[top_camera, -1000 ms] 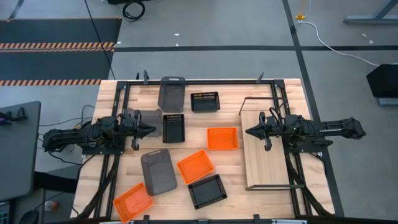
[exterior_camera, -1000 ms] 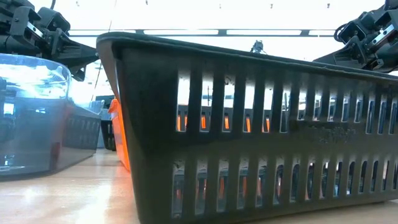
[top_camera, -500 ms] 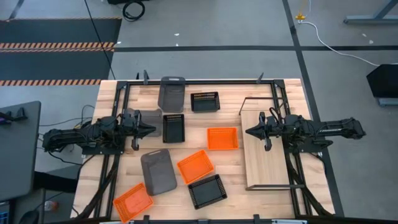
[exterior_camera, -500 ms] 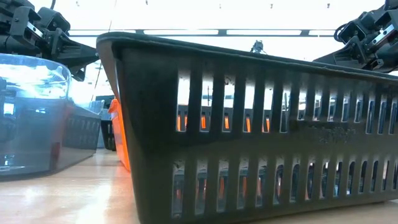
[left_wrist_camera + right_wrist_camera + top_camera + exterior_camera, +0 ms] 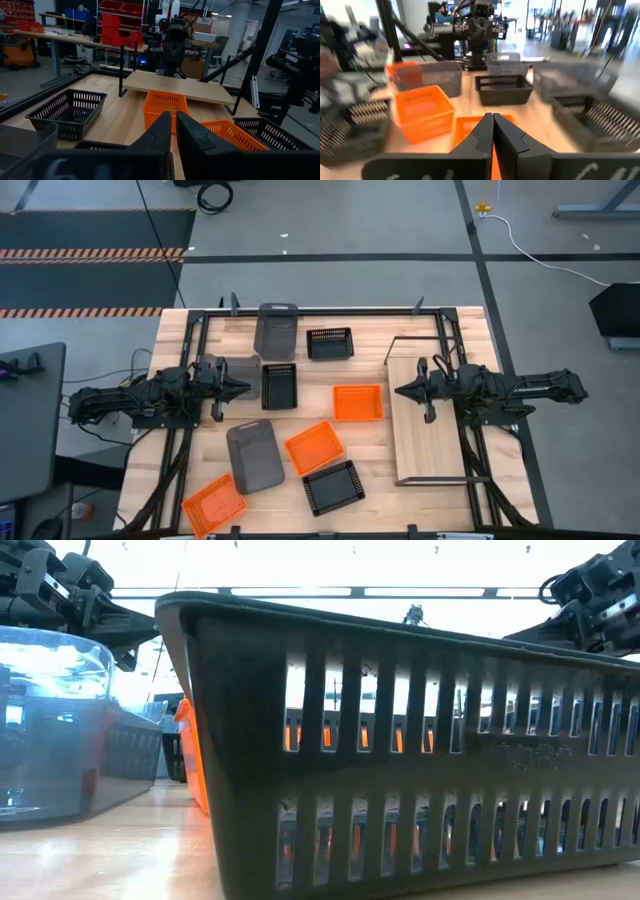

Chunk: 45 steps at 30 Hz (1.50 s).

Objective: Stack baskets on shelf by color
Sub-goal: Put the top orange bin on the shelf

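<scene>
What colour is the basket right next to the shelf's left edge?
Bright orange basket, beside the shelf; clearest in the high view.

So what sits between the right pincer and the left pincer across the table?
In the high view, between the right pincer and the left pincer lie one orange basket and one black slatted basket; otherwise bare tabletop.

Grey concrete floor with dark seams, a hazard-striped mat, and red storage bins behind.
</scene>
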Available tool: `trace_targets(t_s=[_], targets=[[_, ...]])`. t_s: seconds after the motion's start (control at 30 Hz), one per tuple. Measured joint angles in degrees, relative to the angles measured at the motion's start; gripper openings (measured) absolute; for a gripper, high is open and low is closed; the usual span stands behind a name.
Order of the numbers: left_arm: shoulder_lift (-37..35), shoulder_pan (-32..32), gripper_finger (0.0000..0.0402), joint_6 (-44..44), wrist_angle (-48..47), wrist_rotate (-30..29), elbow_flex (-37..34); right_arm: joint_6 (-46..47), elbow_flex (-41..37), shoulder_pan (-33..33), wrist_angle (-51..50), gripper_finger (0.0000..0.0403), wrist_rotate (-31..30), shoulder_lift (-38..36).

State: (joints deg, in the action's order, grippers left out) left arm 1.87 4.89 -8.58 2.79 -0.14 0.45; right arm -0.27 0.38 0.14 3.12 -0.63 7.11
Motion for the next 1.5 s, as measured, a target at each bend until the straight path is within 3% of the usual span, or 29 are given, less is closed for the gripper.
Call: trace_targets(t_s=[0.13, 0.37, 0.53, 0.8, 0.93, 1.13, 1.27, 1.5], targets=[[0.0, 0.0, 0.0035, 0.0, 0.5, 0.0, 0.0, -10.2, 0.0, 0.0, 1.8, 0.0016, -0.2, 0.0], [0.0, 0.1, 0.0028, 1.4, 6.5, -0.1, 0.0, -9.7, 0.0, 0.0, 5.8, 0.0016, -0.2, 0.0], [0.0, 0.1, 0.0039, -1.3, 11.6, -0.4, 0.0, -4.5, 0.0, 0.0, 14.1, 0.0016, -0.2, 0.0], [0.0, 0.2, 0.0065, 1.9, 11.9, -0.7, 0.0, 6.1, 0.0, 0.0, 21.9, 0.0016, -0.6, 0.0], [0.8, 0.2, 0.0086, 1.8, 11.9, -1.3, 0.1, 8.0, 0.0, 0.0, 24.5, 0.0016, -6.4, 0.0], [5.3, 0.2, 0.0132, 2.3, 12.2, -3.1, 2.7, 2.5, 0.1, 0.0, 23.9, 0.0016, -7.3, 0.0], [10.5, 0.2, 0.0169, 2.6, 11.9, -4.0, 5.7, 1.6, 4.2, 0.0, 19.4, 0.0028, -7.3, 1.7], [20.2, 3.0, 0.0213, 3.9, 11.9, -4.5, 12.6, 1.6, 20.5, 0.0, 2.8, 0.0114, -11.8, 14.1]])
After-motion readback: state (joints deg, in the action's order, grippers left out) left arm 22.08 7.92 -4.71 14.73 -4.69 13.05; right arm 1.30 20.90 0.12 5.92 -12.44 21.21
